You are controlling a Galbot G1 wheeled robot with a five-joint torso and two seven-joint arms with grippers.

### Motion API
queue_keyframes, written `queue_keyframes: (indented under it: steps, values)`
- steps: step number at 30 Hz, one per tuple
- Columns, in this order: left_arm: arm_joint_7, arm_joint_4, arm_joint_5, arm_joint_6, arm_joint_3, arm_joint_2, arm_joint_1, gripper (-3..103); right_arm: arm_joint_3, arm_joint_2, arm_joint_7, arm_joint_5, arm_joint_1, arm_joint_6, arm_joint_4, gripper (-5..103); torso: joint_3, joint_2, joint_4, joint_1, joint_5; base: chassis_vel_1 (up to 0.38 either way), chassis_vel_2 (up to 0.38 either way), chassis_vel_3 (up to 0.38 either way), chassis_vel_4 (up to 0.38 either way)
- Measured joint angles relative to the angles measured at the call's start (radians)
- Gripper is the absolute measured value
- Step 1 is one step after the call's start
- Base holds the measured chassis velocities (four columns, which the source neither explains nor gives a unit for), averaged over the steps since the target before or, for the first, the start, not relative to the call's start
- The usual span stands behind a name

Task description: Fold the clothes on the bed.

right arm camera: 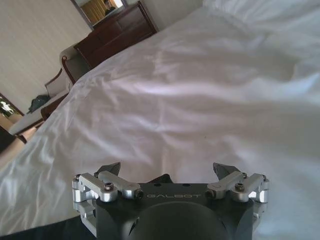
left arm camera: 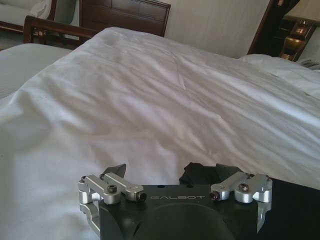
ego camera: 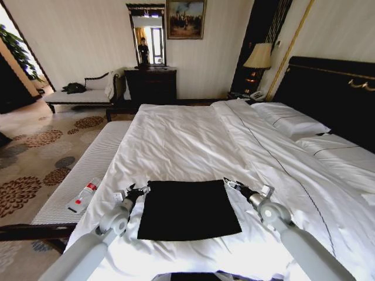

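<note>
Two grippers sit at the far corners of the black top (ego camera: 188, 209), which lies flat as a neat dark rectangle on the white duvet (ego camera: 181, 143) near the foot of the bed (ego camera: 328, 88). Left gripper (ego camera: 138, 190) is right at the far left corner of the garment, right gripper (ego camera: 231, 184) at the far right corner, both low over the bedding with arms reaching in from the near side. From the left wrist view, the left gripper (left arm camera: 172, 170) has its jaws spread wide, and a small bunched-up bit of black fabric (left arm camera: 197, 172) sits between them, with the flat dark cloth running off beside one finger; nothing is pinched. Over on the right wrist view, the right gripper (right arm camera: 167, 170) also shows jaws wide apart, a little peak of black cloth (right arm camera: 162, 178) poking up between them, not clamped. Beyond the top, the duvet stretches away wrinkled and open toward the dark dresser (ego camera: 150, 85), plenty of white surface ahead of both grippers. Pillows (ego camera: 293, 120) lie along the right against the tall headboard. Along the bed's left edge runs a white cushioned bench (ego camera: 88, 170) with a small bottle (ego camera: 83, 196) lying on it, just beside the left arm.
</note>
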Motion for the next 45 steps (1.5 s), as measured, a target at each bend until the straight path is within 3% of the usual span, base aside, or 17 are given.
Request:
queue_keyframes:
  steps: [5, 7, 18, 21, 23, 27, 29, 31, 34, 35, 37, 40, 45]
  values:
    - [0.011, 0.01, -0.012, 0.001, 0.004, -0.007, -0.014, 103, -0.02, 0.022, -0.004, 0.028, 0.044, -0.018, -0.071, 100, 0.0, 0.0, 0.0, 0.0, 0.0, 0.0, 0.0, 0.0, 0.0]
    - [0.017, 0.014, -0.012, 0.001, -0.001, -0.009, -0.01, 100, -0.027, 0.029, -0.008, 0.027, 0.047, -0.021, -0.089, 100, 0.0, 0.0, -0.0002, 0.0, 0.0002, 0.0, 0.0, 0.0, 0.0]
    - [0.02, 0.018, -0.008, 0.0, -0.001, -0.025, -0.004, 100, -0.038, 0.047, -0.019, 0.034, 0.041, -0.028, -0.081, 101, 0.0, 0.0, -0.0001, 0.0, 0.0, 0.0, 0.0, 0.0, 0.0]
    - [0.02, 0.018, -0.007, 0.0, -0.001, -0.025, -0.001, 100, -0.046, 0.052, -0.019, 0.033, 0.037, -0.03, -0.072, 89, 0.0, 0.0, -0.0001, 0.0, 0.0, 0.0, 0.0, 0.0, 0.0]
    - [0.02, 0.019, -0.007, 0.0, -0.001, -0.025, -0.001, 100, -0.047, 0.052, -0.019, 0.032, 0.037, -0.03, -0.072, 89, 0.0, 0.0, -0.0001, 0.0, 0.0, 0.0, 0.0, 0.0, 0.0]
    - [0.018, 0.02, -0.007, 0.0, -0.001, -0.026, 0.0, 100, -0.052, 0.054, -0.019, 0.034, 0.038, -0.03, -0.073, 67, 0.0, 0.0, -0.0001, 0.0, 0.0, 0.0, 0.0, 0.0, 0.0]
    - [0.018, 0.021, -0.007, 0.0, -0.001, -0.026, 0.001, 100, -0.052, 0.054, -0.019, 0.035, 0.038, -0.03, -0.073, 67, 0.0, 0.0, -0.0001, 0.0, 0.0, 0.0, 0.0, 0.0, 0.0]
    - [0.018, 0.024, -0.007, 0.0, -0.001, -0.027, 0.001, 100, -0.052, 0.054, -0.019, 0.035, 0.037, -0.03, -0.073, 56, 0.0, 0.0, -0.0001, 0.0, 0.0, 0.0, 0.0, 0.0, 0.0]
    - [0.018, 0.029, -0.009, 0.0, -0.001, -0.028, -0.002, 100, -0.052, 0.053, -0.019, 0.036, 0.035, -0.03, -0.073, 51, 0.0, 0.0, -0.0001, 0.0, 0.0, 0.0, 0.0, 0.0, 0.0]
    - [0.018, 0.031, -0.01, 0.0, 0.0, -0.029, -0.005, 100, -0.052, 0.053, -0.019, 0.036, 0.034, -0.03, -0.073, 39, 0.0, 0.0, -0.0001, 0.0, 0.0, 0.0, 0.0, 0.0, 0.0]
    - [0.017, 0.032, -0.011, 0.0, 0.001, -0.029, -0.006, 100, -0.052, 0.053, -0.019, 0.036, 0.034, -0.03, -0.072, 39, 0.0, 0.0, -0.0001, 0.0, 0.0, 0.0, 0.0, 0.0, 0.0]
    - [0.017, 0.042, -0.015, 0.0, 0.008, -0.032, -0.016, 100, -0.052, 0.055, -0.02, 0.036, 0.034, -0.029, -0.072, 22, 0.0, 0.0, -0.0001, 0.0, 0.0, 0.0, 0.0, 0.0, 0.0]
    - [0.017, 0.047, -0.024, 0.0, 0.02, -0.033, -0.028, 100, -0.051, 0.055, -0.019, 0.036, 0.033, -0.029, -0.072, 7, 0.0, 0.0, 0.0, 0.0, 0.0001, 0.0, 0.0, 0.0, 0.0]
